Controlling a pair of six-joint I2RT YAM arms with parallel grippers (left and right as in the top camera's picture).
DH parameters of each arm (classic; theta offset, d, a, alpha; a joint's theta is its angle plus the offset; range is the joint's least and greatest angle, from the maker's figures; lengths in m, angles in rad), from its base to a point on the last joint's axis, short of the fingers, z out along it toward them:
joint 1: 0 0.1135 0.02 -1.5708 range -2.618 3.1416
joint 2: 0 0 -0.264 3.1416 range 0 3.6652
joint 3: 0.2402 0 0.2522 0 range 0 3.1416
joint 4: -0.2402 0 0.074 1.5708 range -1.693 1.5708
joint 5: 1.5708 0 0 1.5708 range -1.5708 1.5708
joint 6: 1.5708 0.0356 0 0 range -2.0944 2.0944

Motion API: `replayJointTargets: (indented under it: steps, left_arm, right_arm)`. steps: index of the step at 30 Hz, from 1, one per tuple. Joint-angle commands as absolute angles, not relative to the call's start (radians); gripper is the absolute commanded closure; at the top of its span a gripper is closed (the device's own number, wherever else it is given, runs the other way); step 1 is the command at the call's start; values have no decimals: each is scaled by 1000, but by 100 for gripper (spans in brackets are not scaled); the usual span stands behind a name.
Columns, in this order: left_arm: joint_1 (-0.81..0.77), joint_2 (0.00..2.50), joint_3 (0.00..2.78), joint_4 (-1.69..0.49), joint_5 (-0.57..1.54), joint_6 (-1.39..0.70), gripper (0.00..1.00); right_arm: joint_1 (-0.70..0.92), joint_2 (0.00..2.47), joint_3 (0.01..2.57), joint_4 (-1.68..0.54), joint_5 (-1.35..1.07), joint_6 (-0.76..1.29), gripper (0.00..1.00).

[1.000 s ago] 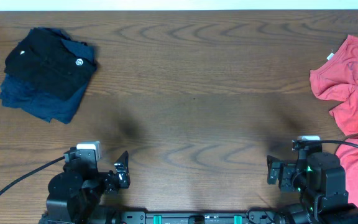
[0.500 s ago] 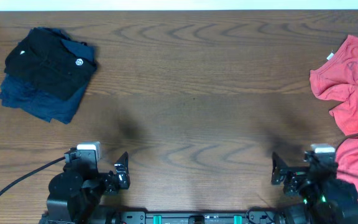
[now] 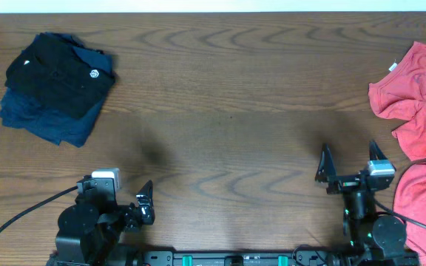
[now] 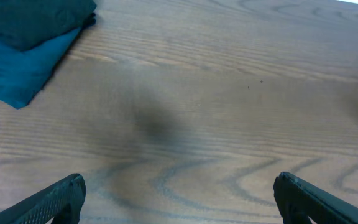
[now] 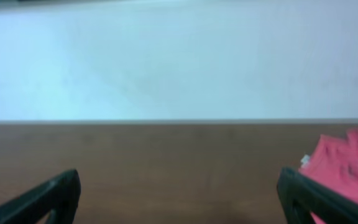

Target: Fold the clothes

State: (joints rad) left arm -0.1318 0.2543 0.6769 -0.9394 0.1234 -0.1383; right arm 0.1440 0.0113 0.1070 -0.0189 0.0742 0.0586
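Starting nearest me, my left claw [image 4: 178, 196] hangs well above bare table [image 3: 228, 111], its two fingers spread wide with nothing between them. My right claw [image 3: 348, 165] is likewise spread wide and empty, aimed level across the table. I judge the coral-red clothes [image 3: 416, 96] to be next. They lie crumpled along the table's right edge, long axis running roughly 12 to 6 o'clock, partly cut off by the frame. From my right claw the lower lump sits near at about 4 o'clock and the upper one between 1 and 2 o'clock, so the right arm is plainly nearer. Farthest off, at about 11 o'clock from my left claw and well apart, the black shirt [image 3: 58, 70] rests on the navy-blue garment [image 3: 46, 122], seemingly folded already.
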Motion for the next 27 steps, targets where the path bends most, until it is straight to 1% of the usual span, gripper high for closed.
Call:
replayJointTargets:
  steps: [1,2,7,27]
  left_arm:
    - [-131,252,672,-942,115,-151,2]
    - [-131,252,672,-942,115,-151,2]
    - [-130,252,672,-942,115,-151,2]
    - [-130,252,672,-942,115,-151,2]
  right_arm:
    - [139,5,14,94,67,-2,1]
    - [139,5,6,96,68,-6,1]
    - [143,7,6,-71,67,-8,1]
    - [143,13,6,-68,67,-9,1]
